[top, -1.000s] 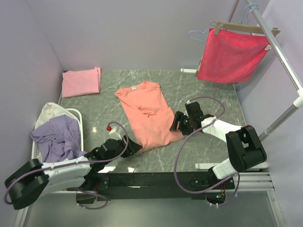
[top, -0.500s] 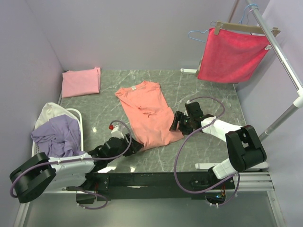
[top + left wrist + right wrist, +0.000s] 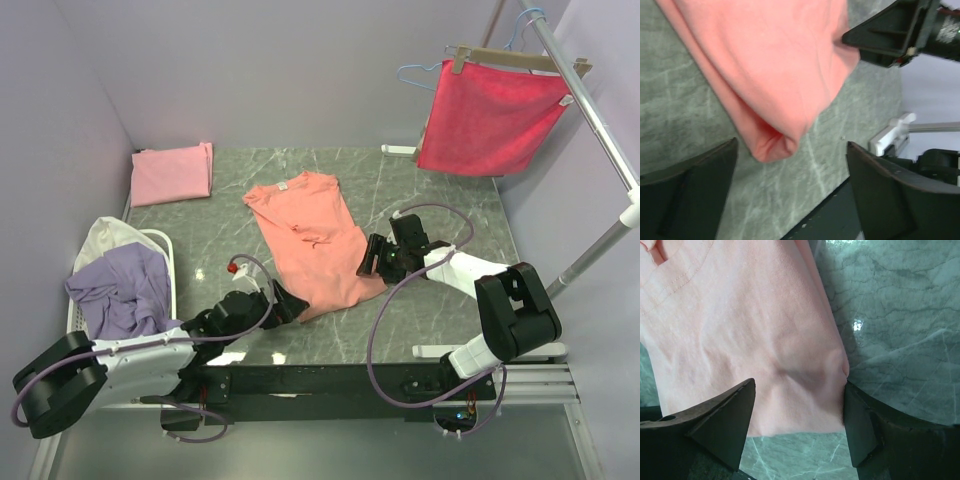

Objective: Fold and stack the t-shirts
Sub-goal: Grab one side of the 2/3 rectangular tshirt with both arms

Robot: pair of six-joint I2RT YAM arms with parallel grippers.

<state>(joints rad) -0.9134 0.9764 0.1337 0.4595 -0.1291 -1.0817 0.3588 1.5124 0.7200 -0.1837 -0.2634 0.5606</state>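
- The salmon-orange t-shirt (image 3: 312, 240) lies spread flat in the middle of the desk (image 3: 450, 200), collar toward the far side and hem toward the arms.
- The left claw (image 3: 285, 299) stands open at the shirt's near corner. The corner lies loose between its fingers (image 3: 695, 190).
- The right claw (image 3: 372, 262) is open too, low at the shirt's right edge, with wrinkled cloth between its tips.
- The light pink t-shirt (image 3: 172, 173) sits folded at the desk's far left corner.
- The lavender t-shirt (image 3: 120, 290) and the cream t-shirt (image 3: 105, 235) are bunched in a white basket (image 3: 170, 270) on the left.
- A crimson cloth (image 3: 490, 115) hangs at the far right.
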